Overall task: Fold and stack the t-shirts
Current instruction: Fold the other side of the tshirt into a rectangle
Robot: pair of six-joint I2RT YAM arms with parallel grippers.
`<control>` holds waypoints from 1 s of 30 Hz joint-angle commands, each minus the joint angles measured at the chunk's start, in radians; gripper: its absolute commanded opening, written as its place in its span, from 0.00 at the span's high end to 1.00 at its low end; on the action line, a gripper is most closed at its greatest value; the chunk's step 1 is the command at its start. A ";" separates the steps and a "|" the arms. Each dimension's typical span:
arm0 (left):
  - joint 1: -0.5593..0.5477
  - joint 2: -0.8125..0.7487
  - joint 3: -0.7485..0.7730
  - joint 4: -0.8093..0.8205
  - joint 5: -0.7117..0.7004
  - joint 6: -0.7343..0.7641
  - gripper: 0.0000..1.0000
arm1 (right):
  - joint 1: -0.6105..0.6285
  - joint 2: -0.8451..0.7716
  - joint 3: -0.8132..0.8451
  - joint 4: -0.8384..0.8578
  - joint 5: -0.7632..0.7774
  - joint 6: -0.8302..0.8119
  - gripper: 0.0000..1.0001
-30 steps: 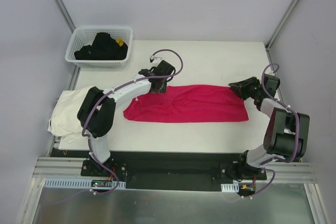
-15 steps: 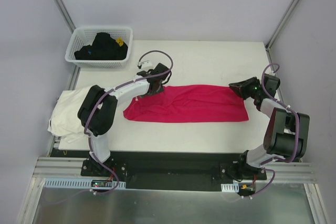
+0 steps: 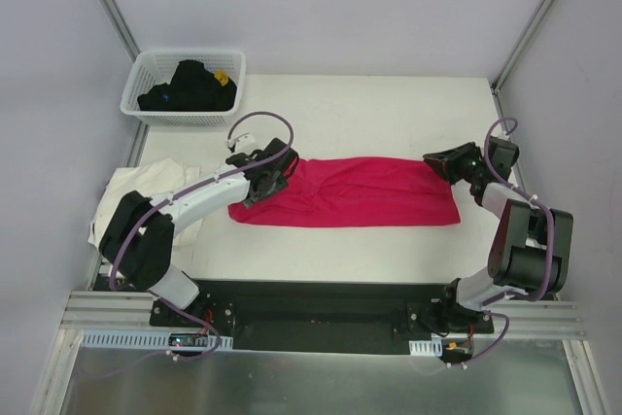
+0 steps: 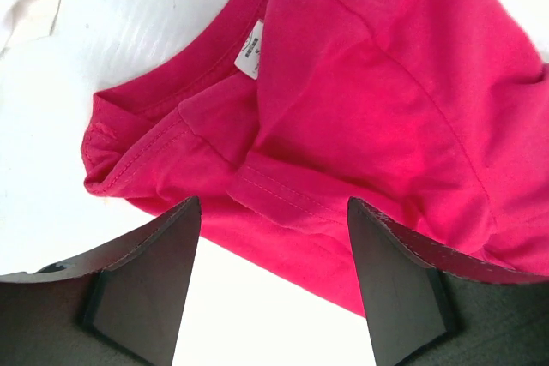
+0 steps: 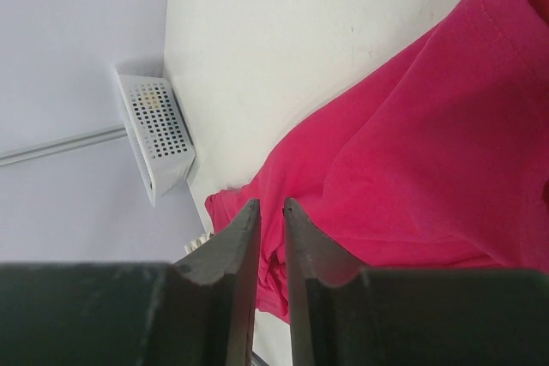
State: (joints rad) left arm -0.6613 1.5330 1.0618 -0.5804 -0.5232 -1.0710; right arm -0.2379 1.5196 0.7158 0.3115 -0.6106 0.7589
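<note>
The magenta t-shirt (image 3: 350, 191) is laid as a long strip on the bench (image 3: 389, 104), its collar end straddled by the spread left gripper (image 3: 258, 184), seemingly for grasping, its opposite end met by the nearly closed right gripper (image 3: 434, 159), where a pinch cannot be confirmed.

— Where's the overhead camera?
— High at six o'clock, facing down on the whole table (image 3: 389, 104).
— The wrist ones?
— Both close over the red shirt (image 3: 360, 191), left at nine o'clock, right at three.
</note>
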 commanded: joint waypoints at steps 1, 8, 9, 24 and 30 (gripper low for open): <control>-0.004 0.050 -0.013 -0.013 0.020 -0.053 0.33 | -0.003 -0.004 -0.012 0.054 -0.020 0.011 0.80; -0.004 0.110 0.018 0.036 0.017 0.012 0.36 | -0.001 -0.006 -0.012 0.052 -0.021 0.011 0.80; -0.004 0.104 0.000 0.046 0.020 0.016 0.37 | -0.001 -0.006 -0.012 0.054 -0.021 0.011 0.80; -0.003 0.116 -0.045 0.122 0.061 0.031 0.50 | -0.001 0.002 -0.013 0.054 -0.018 0.014 0.81; -0.004 0.124 -0.048 0.123 0.071 0.029 0.58 | -0.001 0.016 -0.012 0.054 -0.021 0.014 0.81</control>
State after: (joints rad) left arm -0.6613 1.6520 1.0176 -0.4591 -0.4686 -1.0393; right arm -0.2379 1.5227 0.7059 0.3202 -0.6151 0.7673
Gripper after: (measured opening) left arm 0.449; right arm 0.192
